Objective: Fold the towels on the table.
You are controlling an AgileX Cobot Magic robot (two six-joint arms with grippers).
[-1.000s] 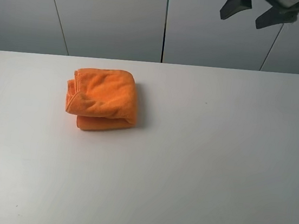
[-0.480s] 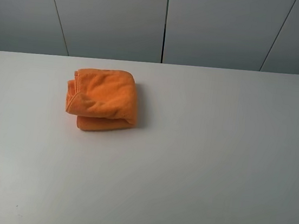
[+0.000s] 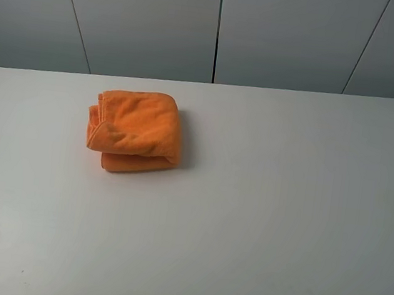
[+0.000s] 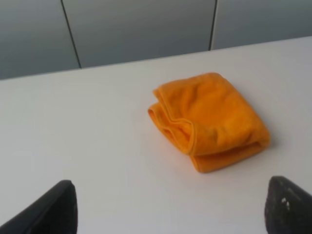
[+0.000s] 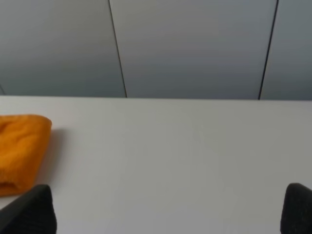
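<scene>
One second ago, dark gripper parts hung at the far right corner of the high view; half a second ago they were already gone, and now no arm shows there. The towel has not moved.

The left claw (image 4: pixel 170 207) stands wide apart: in its wrist view only the two dark fingertips (image 4: pixel 53 209) show, one at each lower corner, with bare table between them. It holds nothing and touches nothing. The right claw (image 5: pixel 168 209) is also spread wide, its black fingertips (image 5: pixel 31 212) at the two lower corners, empty, hovering above the table.

The towel (image 3: pixel 135 130) is orange and lies folded into a thick, compact bundle on the left half of the white table (image 3: pixel 284 201), toward the far edge. Its layers show on the left and near sides. It lies well ahead of the left claw and apart from both. Behind the table is a grey panelled wall (image 3: pixel 148 19).
</scene>
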